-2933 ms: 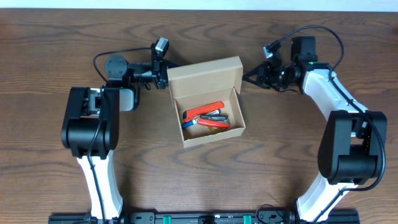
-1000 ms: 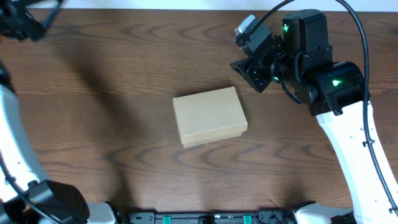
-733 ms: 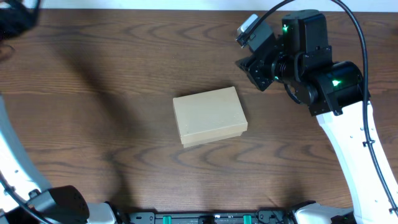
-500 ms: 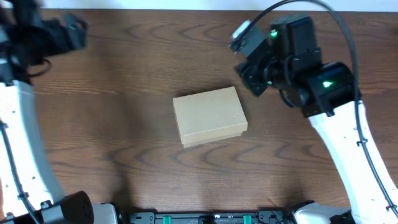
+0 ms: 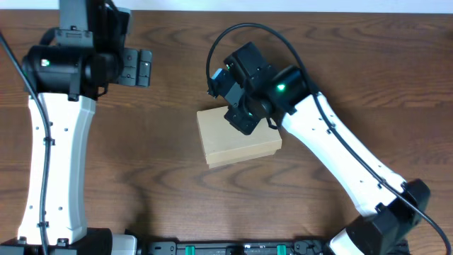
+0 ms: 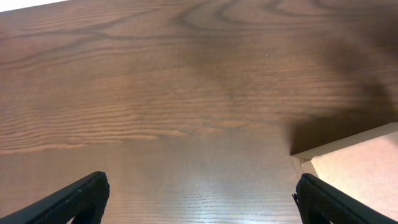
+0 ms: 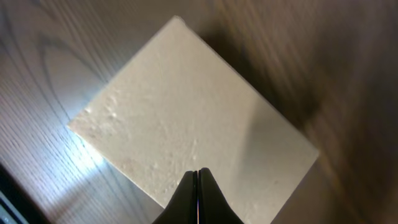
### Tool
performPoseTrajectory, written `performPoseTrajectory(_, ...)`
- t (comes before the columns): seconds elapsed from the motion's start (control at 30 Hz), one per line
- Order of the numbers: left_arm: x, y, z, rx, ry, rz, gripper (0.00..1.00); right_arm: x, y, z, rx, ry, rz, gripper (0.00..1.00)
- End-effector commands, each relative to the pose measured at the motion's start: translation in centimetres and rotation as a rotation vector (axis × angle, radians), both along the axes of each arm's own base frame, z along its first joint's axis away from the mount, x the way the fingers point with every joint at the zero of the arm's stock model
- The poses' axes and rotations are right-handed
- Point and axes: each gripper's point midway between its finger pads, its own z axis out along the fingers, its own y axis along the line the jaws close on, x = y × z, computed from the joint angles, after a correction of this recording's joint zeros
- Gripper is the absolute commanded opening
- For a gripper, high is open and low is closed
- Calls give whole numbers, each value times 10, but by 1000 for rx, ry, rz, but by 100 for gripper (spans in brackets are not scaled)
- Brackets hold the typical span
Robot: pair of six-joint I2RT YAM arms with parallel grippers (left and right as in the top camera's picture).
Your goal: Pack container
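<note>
Right gripper (image 7: 198, 180) hovers directly over the container (image 5: 237, 142), its two fingers pressed together into a single point with nothing between them. In the right wrist view that point aims at the lid near one long edge; it is not touching the cardboard.

What has changed: about three seconds ago the box stood open with its flap raised and red and blue items visible inside. Now the flap is down and the contents are hidden. Half a second ago the right arm was up and away behind the box — it has since swung in over the lid. Judging by this, the packing looks essentially finished, and the clenched fingers seem placed to press the lid flat.

The tan container lies at the middle of the wooden table (image 5: 170, 177), slightly skewed, lid closed.

Left gripper (image 6: 200, 183) is spread wide and empty, well apart from the box — only a corner of the container shows at the edge of its view.
</note>
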Motion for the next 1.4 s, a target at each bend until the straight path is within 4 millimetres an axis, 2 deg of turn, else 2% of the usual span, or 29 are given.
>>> performPoseTrajectory(0.0, -5, 10, 11, 34, -25, 45, 96, 0, -6, -7, -28, 21, -39, 1)
performPoseTrajectory(0.2, -7, 17, 10, 57, -18, 65, 96, -5, -20, -28, -62, 78, -122, 2)
performPoseTrajectory(0.33, -7, 17, 10, 57, -18, 66, 96, -6, -37, -47, -132, 88, -238, 2)
performPoseTrajectory(0.53, -7, 17, 10, 52, -18, 72, 96, -14, -43, -73, -136, 138, -350, 2)
performPoseTrajectory(0.83, -6, 16, 11, 37, -22, 93, 96, -16, -46, -87, -128, 162, -436, 1)
performPoseTrajectory(1.1, -6, 16, 10, 34, -21, 95, 96, -24, -56, -121, -124, 206, -502, 1)
performPoseTrajectory(1.37, -6, 16, 11, 35, -22, 96, 96, -14, -65, -123, -92, 210, -543, 1)
